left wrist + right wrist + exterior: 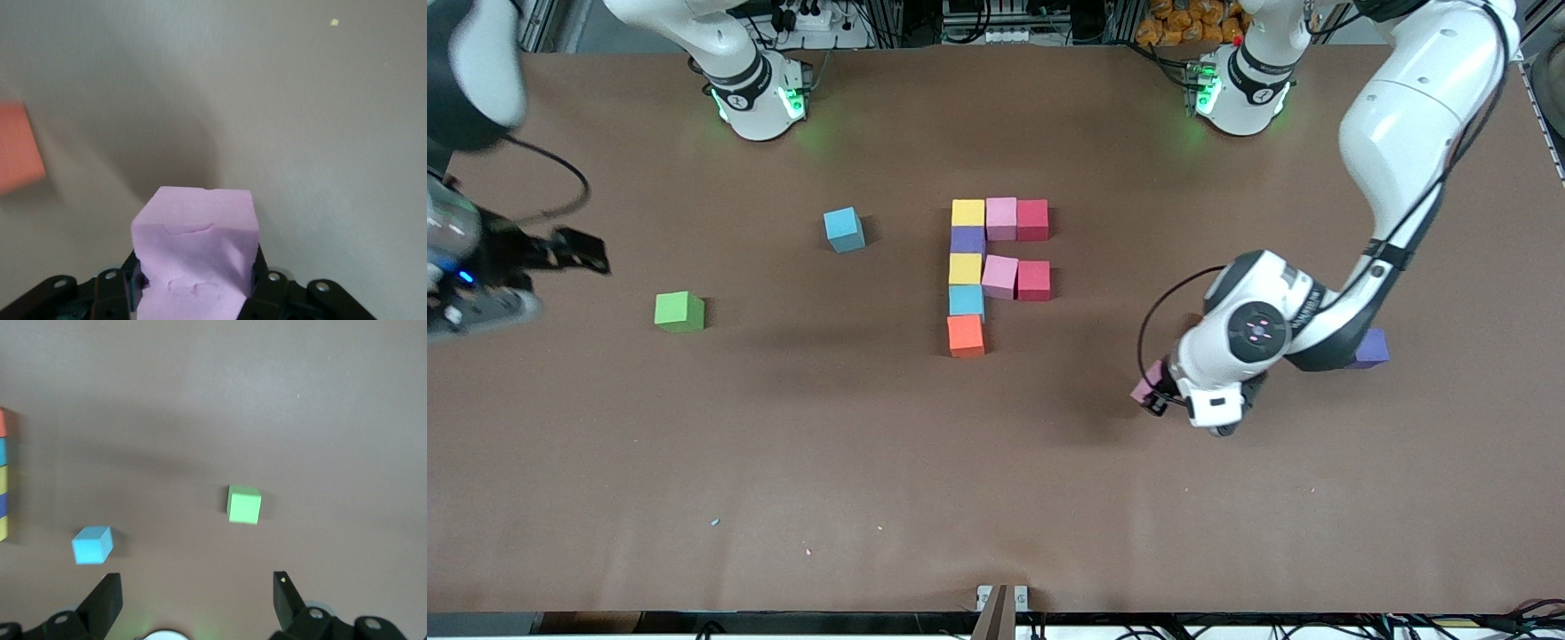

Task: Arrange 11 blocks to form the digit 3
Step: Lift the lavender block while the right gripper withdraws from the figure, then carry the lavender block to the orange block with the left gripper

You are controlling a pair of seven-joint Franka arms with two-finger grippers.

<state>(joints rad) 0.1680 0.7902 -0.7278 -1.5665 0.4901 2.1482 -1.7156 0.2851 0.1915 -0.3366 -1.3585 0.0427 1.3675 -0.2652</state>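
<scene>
The part-built figure (pixel 996 271) lies mid-table: a spine of yellow, purple, yellow, blue and orange blocks, with a pink and a red block beside each yellow one. My left gripper (pixel 1152 396) is shut on a light pink block (pixel 1143 388), held just above the table toward the left arm's end; the block fills the left wrist view (pixel 197 247) between the fingers (pixel 267 287). An orange block (pixel 17 157) shows at that view's edge. My right gripper (pixel 574 251) is open and empty, high over the right arm's end; it also shows in the right wrist view (pixel 197 600).
A loose blue block (pixel 844 229) (pixel 92 544) lies beside the figure toward the right arm's end. The green cube (pixel 679 312) (pixel 243 504) lies nearer the camera than it. A second purple block (pixel 1371 348) is partly hidden by the left arm.
</scene>
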